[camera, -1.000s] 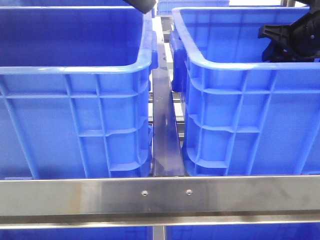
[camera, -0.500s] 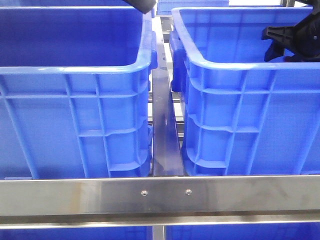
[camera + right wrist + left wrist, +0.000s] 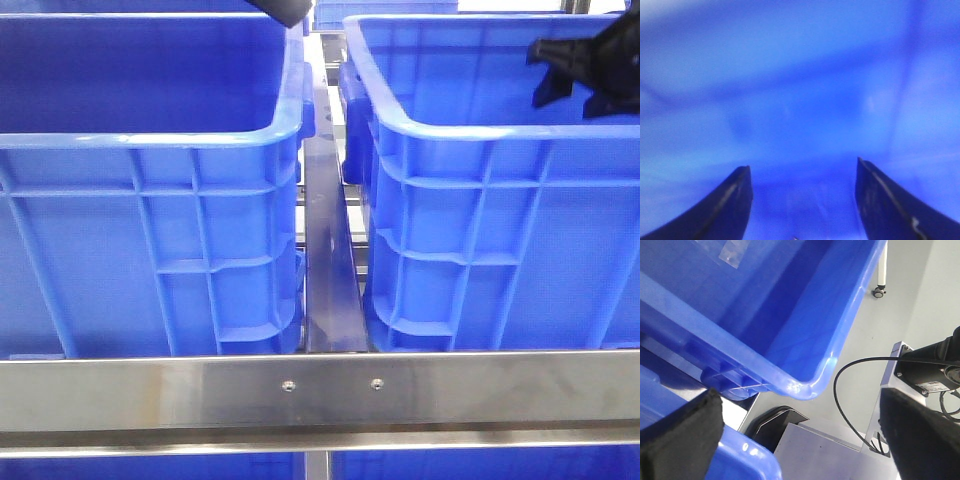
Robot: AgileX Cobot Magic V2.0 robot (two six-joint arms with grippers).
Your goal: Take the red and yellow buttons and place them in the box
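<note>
Bins fill the front view: left bin (image 3: 150, 130) and right bin (image 3: 480, 150). Right gripper (image 3: 802, 200) hangs inside the right one, jaws spread, empty. Left gripper (image 3: 800, 440) jaws spread, empty.

Glossy plastic bins (image 3: 150, 200), brushed metal rail (image 3: 320, 390)

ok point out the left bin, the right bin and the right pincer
left bin (image 3: 150, 135), front view, front rim
right bin (image 3: 480, 130), front view, front rim
right pincer (image 3: 802, 200), right wrist view, gap between its open fingertips
</note>
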